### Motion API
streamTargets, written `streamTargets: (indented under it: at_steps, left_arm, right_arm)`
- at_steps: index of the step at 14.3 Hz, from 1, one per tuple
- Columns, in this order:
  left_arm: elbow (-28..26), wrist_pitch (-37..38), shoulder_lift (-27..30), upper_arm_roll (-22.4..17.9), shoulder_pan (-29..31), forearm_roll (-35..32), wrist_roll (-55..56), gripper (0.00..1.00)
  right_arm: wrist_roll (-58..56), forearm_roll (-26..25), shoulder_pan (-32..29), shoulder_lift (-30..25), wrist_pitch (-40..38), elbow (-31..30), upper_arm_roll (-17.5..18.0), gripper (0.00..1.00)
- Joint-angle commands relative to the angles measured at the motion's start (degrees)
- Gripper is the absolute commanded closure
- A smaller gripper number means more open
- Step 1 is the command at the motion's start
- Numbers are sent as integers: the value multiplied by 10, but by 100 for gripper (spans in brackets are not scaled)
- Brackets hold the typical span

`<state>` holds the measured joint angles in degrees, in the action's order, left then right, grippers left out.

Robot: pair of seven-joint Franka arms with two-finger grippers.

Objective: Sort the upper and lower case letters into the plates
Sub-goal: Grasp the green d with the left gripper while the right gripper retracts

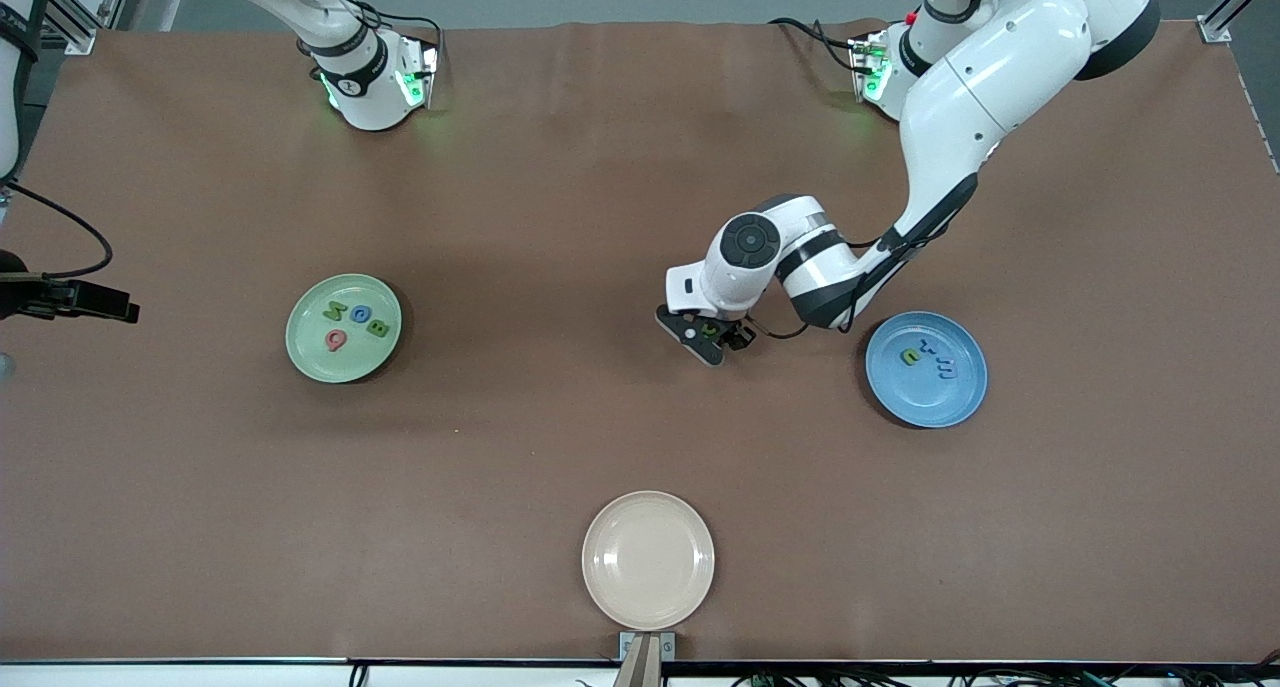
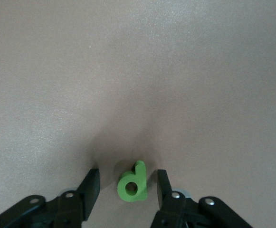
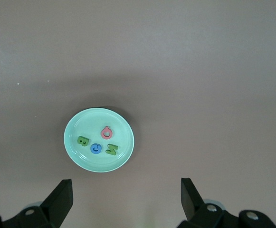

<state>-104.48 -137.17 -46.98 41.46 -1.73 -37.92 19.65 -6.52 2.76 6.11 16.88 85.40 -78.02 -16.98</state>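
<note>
1. Your left gripper is low over the middle of the brown table. Its fingers are apart, and a small green letter d lies on the table between them, touching neither.
2. In the front view the gripper hides most of that letter.
3. The pale green round plate, toward the right arm's end, holds four letters. The blue round plate, toward the left arm's end, holds three.
4. Your right gripper waits high above the green plate, fingers wide apart. The front view cuts it off.
5. A cream round plate sits at the table's near edge.
</note>
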Motion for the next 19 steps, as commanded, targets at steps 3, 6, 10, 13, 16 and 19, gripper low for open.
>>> streamTargets:
  at_steps: [3, 6, 10, 13, 16, 19]
  left_arm:
    - [9, 3, -6, -8, -9, 7, 4, 59]
    - [8, 5, -5, -8, -9, 8, 7, 72]
    - [8, 9, -4, -8, -10, 8, 21, 91]
    - [12, 50, 11, -3, -6, 9, 21, 99]
    - [20, 102, 64, 7, 7, 46, 21, 100]
    - [29, 132, 107, 9, 57, 72, 21, 100]
  right_arm:
    - [45, 6, 7, 4, -57, 14, 11, 0]
    - [38, 35, 11, -17, -58, 14, 5, 0]
    - [3, 37, -19, -33, -55, 9, 20, 0]
    - [7, -1, -33, -51, -56, 6, 67, 0]
    - [8, -13, -39, -64, -59, 4, 82, 0]
    - [8, -14, -66, -93, -51, -27, 117, 0]
